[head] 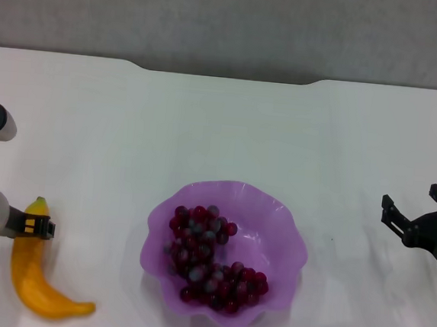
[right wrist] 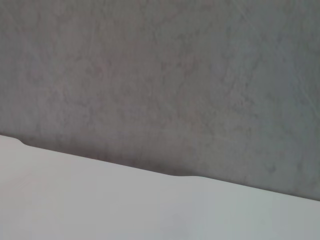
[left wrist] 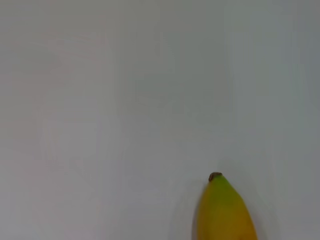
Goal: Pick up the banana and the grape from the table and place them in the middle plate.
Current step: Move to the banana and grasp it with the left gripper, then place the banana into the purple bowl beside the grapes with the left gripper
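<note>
With the grape [head: 209, 258] already lying in the middle plate [head: 288, 238], the banana [head: 34, 279] at the near left could be knocked aside by the left gripper [head: 35, 225], whose jaw state could not be told.

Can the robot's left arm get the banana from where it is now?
Probably yes. The left gripper is right at the banana's green-tipped end, and the banana lies alone on the table with nothing but the gripper over it. The grape is already in the middle plate.

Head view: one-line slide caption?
Grape in the middle plate; left gripper at the banana on the table; right gripper idle aside.
</note>
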